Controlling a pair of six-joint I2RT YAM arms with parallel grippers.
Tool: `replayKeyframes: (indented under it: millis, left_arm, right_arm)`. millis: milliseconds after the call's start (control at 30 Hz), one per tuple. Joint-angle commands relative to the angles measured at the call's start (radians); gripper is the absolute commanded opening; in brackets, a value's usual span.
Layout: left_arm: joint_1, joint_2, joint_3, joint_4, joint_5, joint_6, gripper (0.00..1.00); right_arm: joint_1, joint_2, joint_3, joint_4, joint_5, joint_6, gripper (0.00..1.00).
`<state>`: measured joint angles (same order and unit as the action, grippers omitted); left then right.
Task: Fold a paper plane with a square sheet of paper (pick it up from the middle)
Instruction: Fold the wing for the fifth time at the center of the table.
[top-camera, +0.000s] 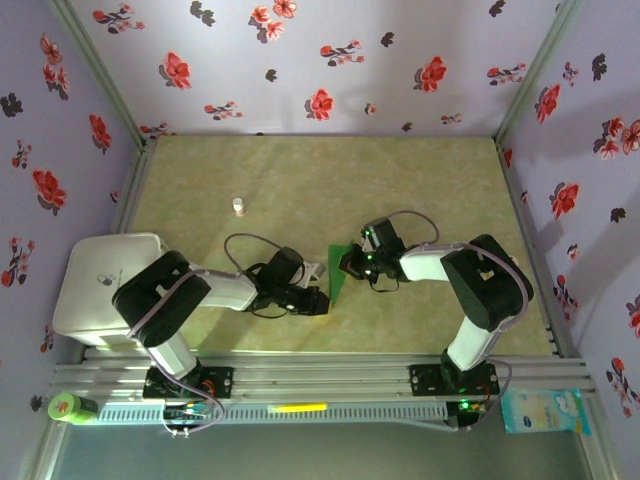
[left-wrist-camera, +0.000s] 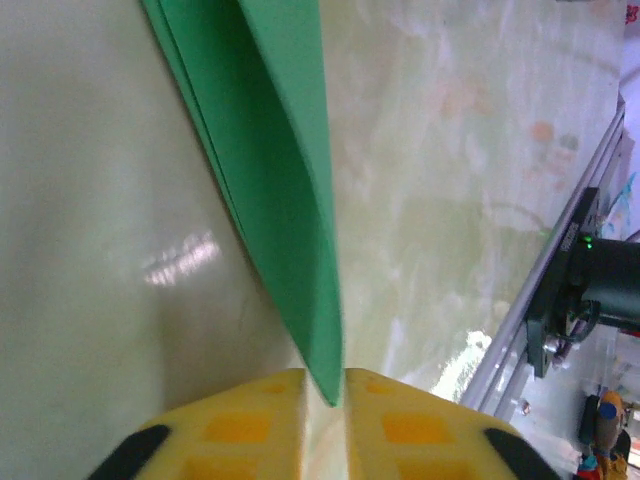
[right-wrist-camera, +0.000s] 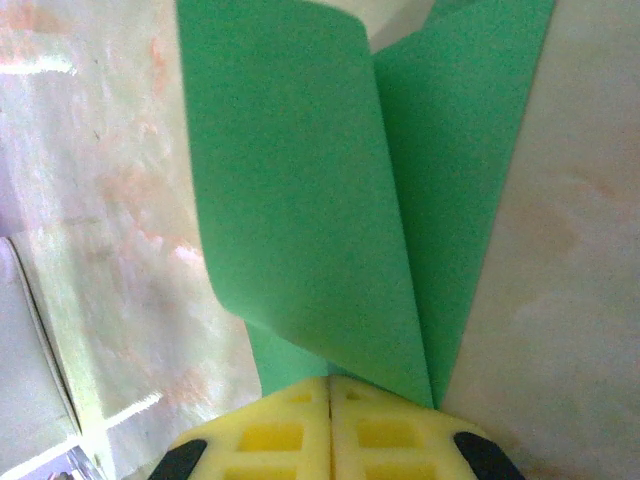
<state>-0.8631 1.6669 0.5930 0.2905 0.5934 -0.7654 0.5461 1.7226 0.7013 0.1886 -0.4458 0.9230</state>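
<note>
Green paper sheet (top-camera: 337, 280), folded into a long, narrow, pointed shape, lies near the middle of the pale marbled tabletop (top-camera: 420, 190), held between the two arms. The right pincer (top-camera: 351, 265) has its yellow pads pressed together on the wider end. In the right wrist view the pincer (right-wrist-camera: 330, 400) clamps the paper (right-wrist-camera: 300, 180) where two layers meet, and one layer curls up and away from the other. The left pincer (top-camera: 316, 297) sits at the sheet's near, pointed end. In the left wrist view its pads (left-wrist-camera: 255, 420) stand a little apart, and the thin tip of the paper (left-wrist-camera: 290, 180) reaches into the gap of the pincer (left-wrist-camera: 325, 400) without being squeezed. A tiny white bottle (top-camera: 238, 206) stands well apart on the far left of the tabletop, and a white box (top-camera: 100, 285) rests at the left edge.
</note>
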Motion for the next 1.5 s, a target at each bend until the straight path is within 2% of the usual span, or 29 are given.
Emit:
replayKeyframes:
  millis: [0,167,267,500,800,1000,1200,1467]
  left_arm:
    - [-0.010,-0.081,-0.030,-0.053,-0.051,-0.033,0.21]
    - [-0.008,-0.208,-0.014,-0.063,-0.168,-0.072,0.23]
    - [-0.002,-0.214,0.056,-0.103,-0.168,-0.056,0.20]
    - [-0.004,-0.066,0.210,-0.132,-0.096,-0.040,0.13]
    - [-0.010,0.056,0.268,-0.122,-0.089,-0.036,0.11]
    - [-0.017,0.096,0.289,-0.139,-0.088,-0.017,0.11]
    - [-0.017,0.119,0.282,-0.139,-0.100,-0.011,0.01]
    - [-0.017,0.139,0.262,-0.138,-0.116,-0.008,0.00]
  right_arm:
    - [0.006,0.053,-0.016,-0.135,0.101,-0.022,0.07]
    - [0.006,0.050,-0.014,-0.132,0.103,-0.017,0.07]
    - [0.008,0.051,-0.013,-0.131,0.104,-0.016,0.07]
    - [0.012,0.055,-0.011,-0.129,0.102,-0.013,0.07]
    - [0.015,0.056,-0.011,-0.125,0.102,-0.007,0.07]
    - [0.017,0.056,-0.013,-0.126,0.103,-0.007,0.07]
    - [0.017,0.060,-0.013,-0.126,0.102,-0.006,0.07]
    - [0.017,0.059,-0.013,-0.126,0.103,-0.006,0.07]
